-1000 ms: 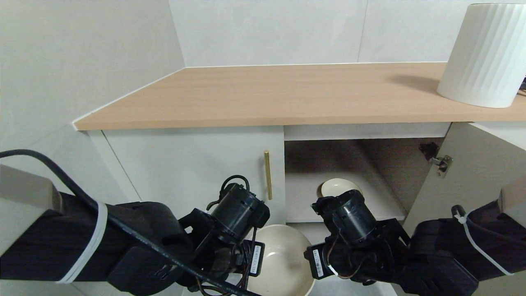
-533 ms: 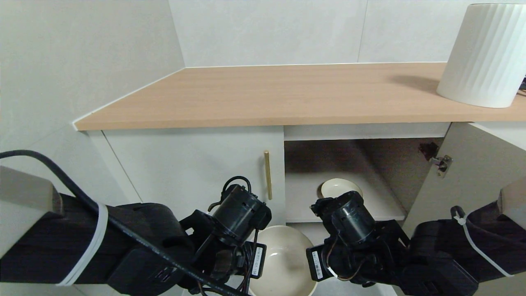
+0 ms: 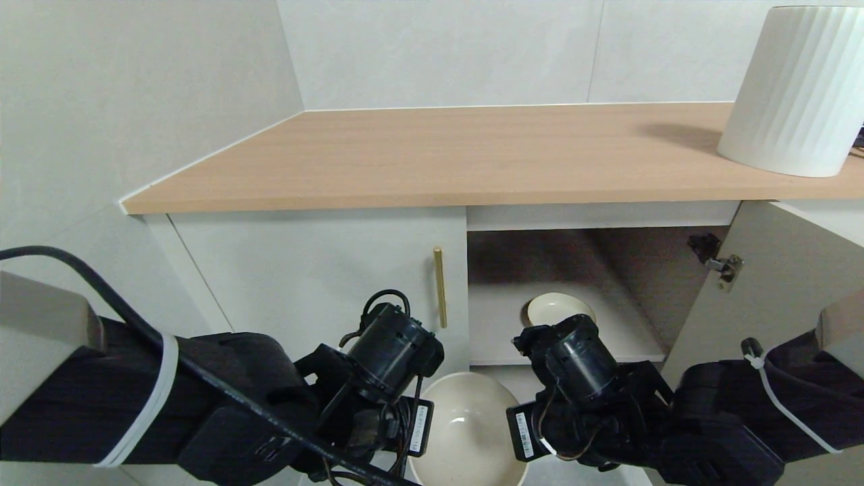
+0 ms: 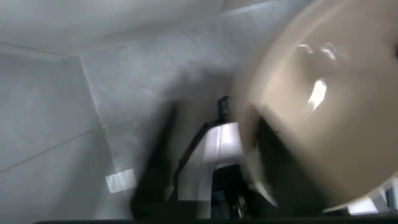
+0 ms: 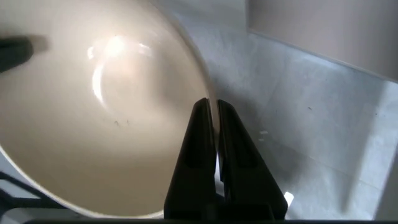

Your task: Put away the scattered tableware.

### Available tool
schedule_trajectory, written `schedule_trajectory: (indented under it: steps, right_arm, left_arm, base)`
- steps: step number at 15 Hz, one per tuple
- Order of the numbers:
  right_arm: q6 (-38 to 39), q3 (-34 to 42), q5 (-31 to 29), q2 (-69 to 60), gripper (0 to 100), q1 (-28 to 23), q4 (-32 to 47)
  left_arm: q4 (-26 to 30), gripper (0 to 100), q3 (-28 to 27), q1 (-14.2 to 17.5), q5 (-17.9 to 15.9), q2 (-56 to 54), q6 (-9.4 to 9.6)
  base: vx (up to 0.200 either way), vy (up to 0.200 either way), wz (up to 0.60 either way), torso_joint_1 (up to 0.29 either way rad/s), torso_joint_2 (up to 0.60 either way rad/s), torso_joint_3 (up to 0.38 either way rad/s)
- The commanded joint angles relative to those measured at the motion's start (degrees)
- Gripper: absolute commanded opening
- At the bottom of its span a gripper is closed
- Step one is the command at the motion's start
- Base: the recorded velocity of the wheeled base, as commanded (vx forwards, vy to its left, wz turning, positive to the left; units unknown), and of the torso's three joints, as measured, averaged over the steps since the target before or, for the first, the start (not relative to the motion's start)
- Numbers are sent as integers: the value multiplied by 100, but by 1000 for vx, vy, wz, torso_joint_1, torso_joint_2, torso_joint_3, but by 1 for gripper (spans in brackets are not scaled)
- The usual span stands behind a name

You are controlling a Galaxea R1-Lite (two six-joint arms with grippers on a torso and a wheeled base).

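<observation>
The right gripper [image 5: 214,109] had its two black fingers pressed nearly together, pinching the rim of the large, glossy cream ceramic bowl [image 3: 466,425] between them. The left gripper [image 4: 249,155] sat at the opposite rim; its wrist view was blurred, but one dark finger lay inside the bowl and the other outside, and it was opening to let go of the rim. The bowl was between the two grippers, mouth up, low in front of the white cabinet and below the front edge of its shelf [image 3: 499,331]. Over the last second the bowl had hardly moved, both grippers staying almost still, and the counter and cabinet kept their places. Only the right gripper still held the bowl. On the shelf, near its middle, lay a small cream dish [image 3: 557,307], well apart from the bowl. The right door [image 3: 763,283] stood swung open, the left door with the slim brass handle [image 3: 439,287] shut. Above ran the wooden countertop [image 3: 472,155], with a white ribbed cylinder [image 3: 796,88] at its right end.
</observation>
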Motion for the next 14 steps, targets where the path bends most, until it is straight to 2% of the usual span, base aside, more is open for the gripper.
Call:
schedule_trajectory:
  steps: [1, 6, 8, 10, 14]
  right_arm:
    - [5, -4, 24, 9, 0, 5, -37]
    - [-74, 84, 16, 17, 0, 5, 34]
    - [-162, 13, 16, 35, 0, -109, 412]
    - [-294, -145, 7, 70, 0, -346, 877]
    - [-303, -514, -442, 466, 0, -1102, 939]
  left_arm:
    - [-24, 100, -4, -10, -23, 1, -9]
    - [-24, 100, -4, -10, -23, -8, -9]
    - [-24, 100, -4, -10, -23, -26, -9]
    - [-24, 100, -4, -10, -23, -8, -9]
    - [-24, 100, -4, -10, -23, -34, -18]
  base:
    - [0, 0, 0, 0, 0, 0]
    - [0, 0, 0, 0, 0, 0]
    - [0, 0, 0, 0, 0, 0]
    - [0, 0, 0, 0, 0, 0]
    - [0, 0, 0, 0, 0, 0]
